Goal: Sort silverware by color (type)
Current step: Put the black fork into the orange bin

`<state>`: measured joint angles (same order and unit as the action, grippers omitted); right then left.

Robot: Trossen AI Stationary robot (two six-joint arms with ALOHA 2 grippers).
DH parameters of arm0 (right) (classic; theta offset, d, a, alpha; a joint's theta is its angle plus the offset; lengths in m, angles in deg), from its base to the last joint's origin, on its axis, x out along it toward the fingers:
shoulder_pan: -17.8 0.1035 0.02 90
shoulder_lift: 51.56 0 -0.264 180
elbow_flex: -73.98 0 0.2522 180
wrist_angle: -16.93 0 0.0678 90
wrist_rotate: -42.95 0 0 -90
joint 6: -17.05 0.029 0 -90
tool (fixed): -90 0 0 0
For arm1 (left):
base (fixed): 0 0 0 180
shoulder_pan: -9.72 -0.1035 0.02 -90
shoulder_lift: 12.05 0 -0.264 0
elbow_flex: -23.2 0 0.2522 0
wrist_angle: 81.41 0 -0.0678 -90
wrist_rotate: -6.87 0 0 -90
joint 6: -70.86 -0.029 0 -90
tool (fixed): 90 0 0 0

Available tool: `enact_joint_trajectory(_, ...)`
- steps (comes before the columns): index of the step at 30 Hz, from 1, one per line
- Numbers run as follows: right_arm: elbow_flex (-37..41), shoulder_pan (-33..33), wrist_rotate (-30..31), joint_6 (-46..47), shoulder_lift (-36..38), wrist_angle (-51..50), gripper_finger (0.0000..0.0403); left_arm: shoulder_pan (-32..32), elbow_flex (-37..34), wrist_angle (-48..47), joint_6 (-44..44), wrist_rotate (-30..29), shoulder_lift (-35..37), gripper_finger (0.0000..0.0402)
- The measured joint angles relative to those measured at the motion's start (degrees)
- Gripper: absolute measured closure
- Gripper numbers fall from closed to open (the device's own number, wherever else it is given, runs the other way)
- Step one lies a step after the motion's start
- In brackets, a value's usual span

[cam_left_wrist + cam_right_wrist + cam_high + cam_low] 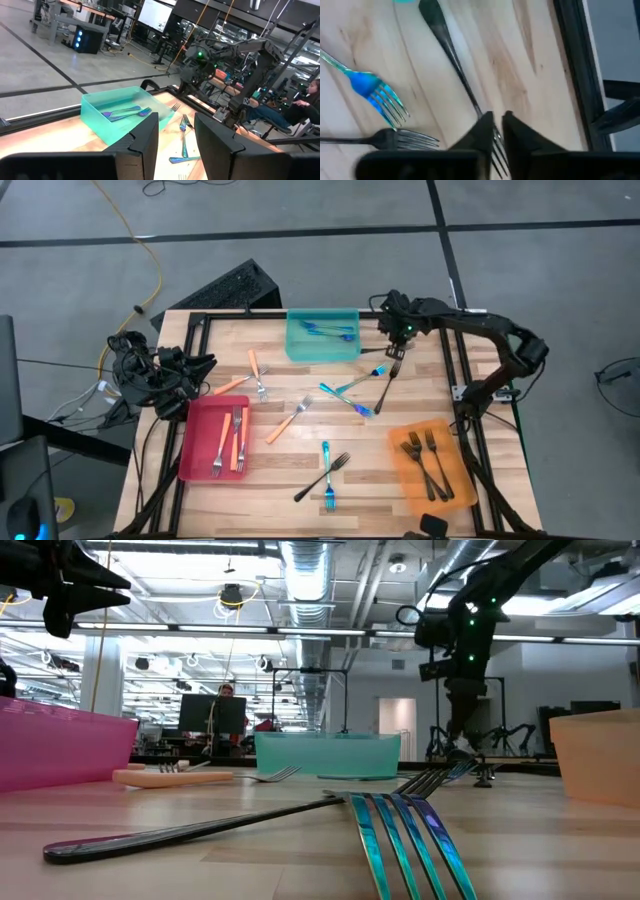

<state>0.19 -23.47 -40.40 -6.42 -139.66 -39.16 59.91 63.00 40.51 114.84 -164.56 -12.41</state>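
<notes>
- Left gripper (205, 367) waits at the left edge of the high view, above the red tray (200, 465); its jaws stand apart and hold nothing.
- Forks lie scattered across the middle of the frame: orange-handled, blue and dark ones, with some already in the red tray, the teal tray (322, 348) and the orange tray (405, 470).
- Right gripper (398, 332), upper right, sits over a dark fork (455, 65) just right of the teal tray; its jaws are a narrow slit hovering above the neck near the tines, not yet clamped.
- Judgement: close squarely on the neck, lift clear of the neighbouring forks, then carry to the orange tray.
- No readable writing or brand.
</notes>
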Motion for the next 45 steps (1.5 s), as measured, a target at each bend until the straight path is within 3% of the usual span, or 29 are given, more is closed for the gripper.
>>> enact_joint_trajectory(6,0.0,0.1,-1.2,-0.7,-4.3,-0.4,0.0204,0.0,0.0,0.0,0.0,0.0,0.0,0.0289)
enact_joint_trajectory(10,0.0,0.4,-0.2,-1.9,-8.8,0.3,0.0152,0.0,0.0,0.0,0.0,0.0,0.0,0.0289)
enact_joint_trajectory(15,0.0,0.9,4.1,-3.1,-12.6,3.7,0.014,0.0,0.0,0.0,0.0,0.0,0.0,0.0289)
enact_joint_trajectory(25,-1.6,0.2,2.9,-5.4,-16.5,3.9,0.0141,0.0,0.0,0.0,0.0,-0.2,0.0,0.0289)
enact_joint_trajectory(32,-1.5,-0.1,2.4,-4.8,-17.7,3.5,0.0186,0.0,0.0,0.0,0.0,-0.3,0.0,0.0289)
enact_joint_trajectory(41,-1.4,0.1,1.3,-2.4,-17.8,2.8,0.0365,0.0,0.0,0.0,0.0,-0.2,0.0,0.0289)
enact_joint_trajectory(45,-1.4,0.1,1.5,-1.9,-17.9,2.4,0.0381,0.0,0.0,0.0,0.0,-0.2,0.0,0.0289)
